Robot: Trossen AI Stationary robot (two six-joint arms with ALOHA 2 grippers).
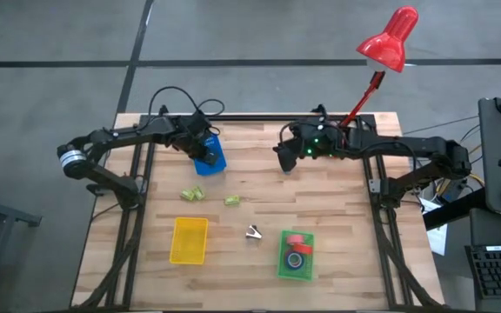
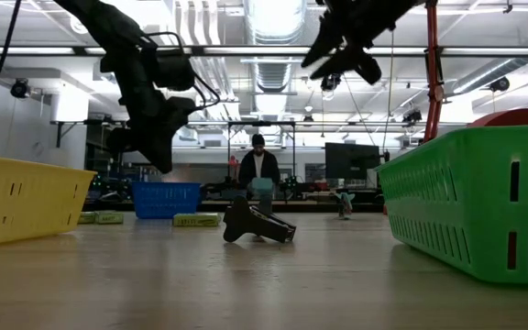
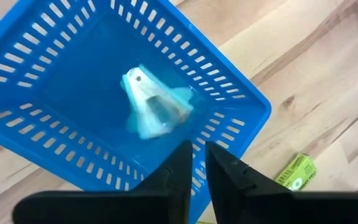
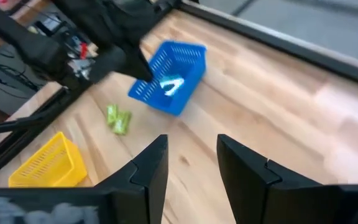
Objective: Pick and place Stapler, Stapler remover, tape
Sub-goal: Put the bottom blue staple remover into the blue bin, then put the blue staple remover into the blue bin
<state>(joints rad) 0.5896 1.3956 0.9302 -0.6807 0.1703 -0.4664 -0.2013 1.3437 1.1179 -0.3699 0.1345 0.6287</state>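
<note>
left claw (image 3: 194, 165): over the blue tray (image 1: 210, 155) at the counter's (image 1: 337, 200) far left; fingers nearly together, only a thin slit between them, nothing held.
right claw (image 4: 191, 168): up in the air over the far middle of the counter, fingers apart, empty.
blue tray contents: one pale staple remover (image 3: 154, 106) lying on the tray floor, seen from the left wrist. We judge that piece placed.
dark remover (image 1: 252, 232): a 2nd small jawed piece, loose on the bare counter between the yellow tray (image 1: 189, 240) and the green tray (image 1: 297, 255). In the low view it rests on its side, jaws apart.
handling, dark remover: we reckon light, stiff, hinged w/ a spring, so it may snap shut or skid if pinched at the jaw tips. Best hold is probably across the two flat wings near the hinge, claw coming straight down.
tape: a red roll (image 1: 296, 241) and a blue roll (image 1: 297, 260) both sit inside the green tray. Light, rigid rings; smooth rim may slip, so grip across the ring wall through the open centre.
green items (image 1: 193, 194): small boxy pieces on the counter near the blue tray, a 3rd one (image 1: 231, 201) just beside. Can't tell if staplers or staple boxes. Look light and hard; take across the short sides.
yellow tray: looks empty.
</note>
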